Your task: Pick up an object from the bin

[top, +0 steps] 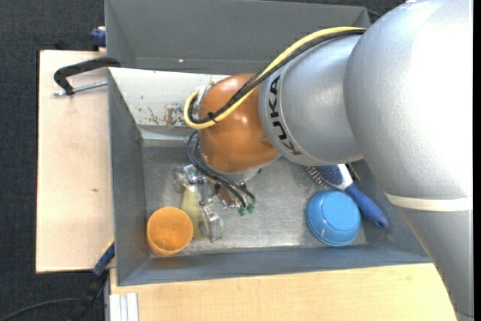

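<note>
My gripper [198, 201] is low in the bin's front left part, under the orange wrist cover, and stands open. One metal finger [186, 179] is toward the back, the other [211, 225] toward the front. Between them lies a small pale yellow-green thing [192, 201] on the bin floor; I cannot tell whether the fingers touch it. An orange cup [169, 230] stands just left of the front finger, mouth up, in the front left corner.
A blue bowl [333, 218] sits in the front right part of the bin. A blue-handled brush [353, 193] lies beside it along the right wall. The arm covers the bin's middle and right.
</note>
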`<state>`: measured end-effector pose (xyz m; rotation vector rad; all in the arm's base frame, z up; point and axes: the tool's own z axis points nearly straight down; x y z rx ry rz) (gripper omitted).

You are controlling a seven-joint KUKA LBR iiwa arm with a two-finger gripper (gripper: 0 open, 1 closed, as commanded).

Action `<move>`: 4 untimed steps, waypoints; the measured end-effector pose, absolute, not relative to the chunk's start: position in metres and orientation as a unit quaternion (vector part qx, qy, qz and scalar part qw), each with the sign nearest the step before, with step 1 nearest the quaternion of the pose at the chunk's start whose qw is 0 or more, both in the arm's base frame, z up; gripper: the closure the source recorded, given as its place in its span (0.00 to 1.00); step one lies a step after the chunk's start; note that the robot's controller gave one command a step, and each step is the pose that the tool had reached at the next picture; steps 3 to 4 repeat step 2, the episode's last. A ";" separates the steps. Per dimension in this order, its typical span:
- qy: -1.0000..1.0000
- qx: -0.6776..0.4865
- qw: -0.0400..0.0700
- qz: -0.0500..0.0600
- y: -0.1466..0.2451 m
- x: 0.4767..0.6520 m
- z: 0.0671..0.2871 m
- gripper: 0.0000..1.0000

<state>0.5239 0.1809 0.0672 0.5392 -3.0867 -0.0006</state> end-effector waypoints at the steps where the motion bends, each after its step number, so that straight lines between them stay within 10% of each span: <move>1: -0.985 0.171 0.000 -0.001 0.181 0.527 0.073 1.00; 2: -0.981 0.192 -0.008 -0.001 0.179 0.535 0.207 1.00; 4: -0.981 0.192 -0.008 -0.001 0.179 0.535 0.207 1.00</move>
